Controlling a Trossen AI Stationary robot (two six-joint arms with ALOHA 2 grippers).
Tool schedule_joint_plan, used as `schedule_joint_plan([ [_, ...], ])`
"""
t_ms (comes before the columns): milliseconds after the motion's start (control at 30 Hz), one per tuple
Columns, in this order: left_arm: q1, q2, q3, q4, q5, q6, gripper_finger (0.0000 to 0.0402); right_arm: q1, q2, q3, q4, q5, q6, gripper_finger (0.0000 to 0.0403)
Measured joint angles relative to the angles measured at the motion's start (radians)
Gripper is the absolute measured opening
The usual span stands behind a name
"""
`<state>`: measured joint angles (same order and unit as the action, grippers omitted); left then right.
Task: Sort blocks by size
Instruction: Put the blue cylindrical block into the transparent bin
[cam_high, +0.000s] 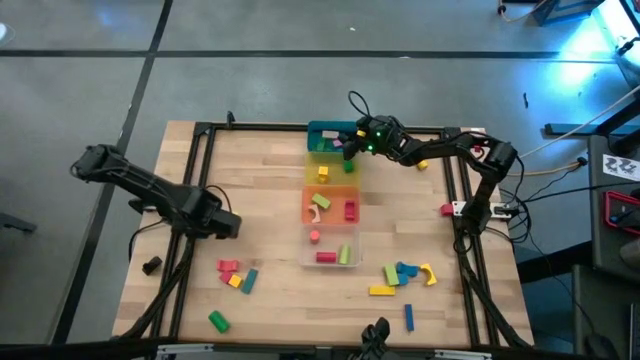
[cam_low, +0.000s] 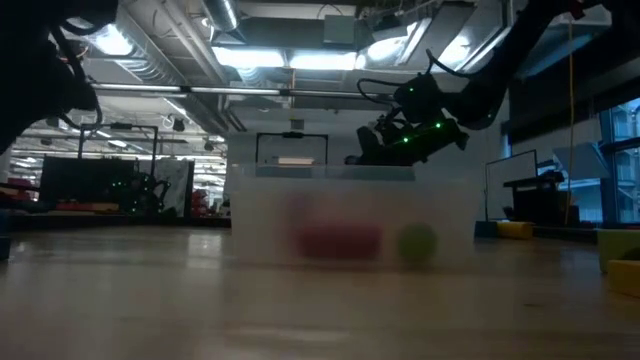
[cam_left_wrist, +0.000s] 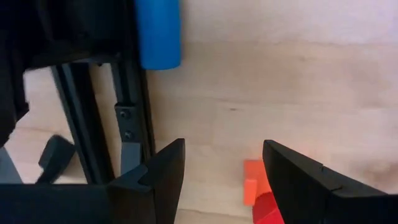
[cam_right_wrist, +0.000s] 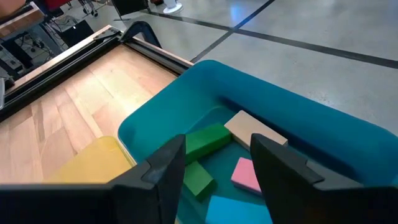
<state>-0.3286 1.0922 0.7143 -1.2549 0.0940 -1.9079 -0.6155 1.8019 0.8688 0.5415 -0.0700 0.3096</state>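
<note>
Over on the left side of the table, the left gripper hovers low with its fingers spread apart and nothing between them; just ahead of it lie red blocks, and its wrist view shows an orange-red block below the gap between its fingers and a blue cylinder farther off. Between the arms runs a row of bins holding sorted blocks, from the clear bin to the teal bin. At the far end, the right gripper hangs over the teal bin, fingers parted and empty; beneath them lie a green block, a tan block and a pink block. More loose blocks lie toward the near side of the table.
</note>
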Motion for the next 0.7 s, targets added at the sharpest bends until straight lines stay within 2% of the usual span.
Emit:
schedule_joint_plan([
  [200, -0.001, 0.094, -0.005, 0.005, 0.061, -0.098, 0.0200, 0.000, 0.000, 0.000, 0.000, 0.000, 0.000, 0.0183],
  [367, -0.001, 0.172, -0.005, -0.056, 0.063, -0.190, 0.0200, 0.000, 0.000, 0.000, 0.001, -0.001, 0.000, 0.0184],
  [533, -0.001, 0.235, -0.005, -0.070, -0.049, -0.294, 0.0200, 0.000, 0.000, 0.000, 0.001, -0.001, -0.003, 0.0184],
  [700, -0.001, 0.308, -0.005, -0.065, -0.072, -0.345, 0.0200, 0.000, 0.000, 0.000, 0.001, -0.001, -0.004, 0.0184],
])
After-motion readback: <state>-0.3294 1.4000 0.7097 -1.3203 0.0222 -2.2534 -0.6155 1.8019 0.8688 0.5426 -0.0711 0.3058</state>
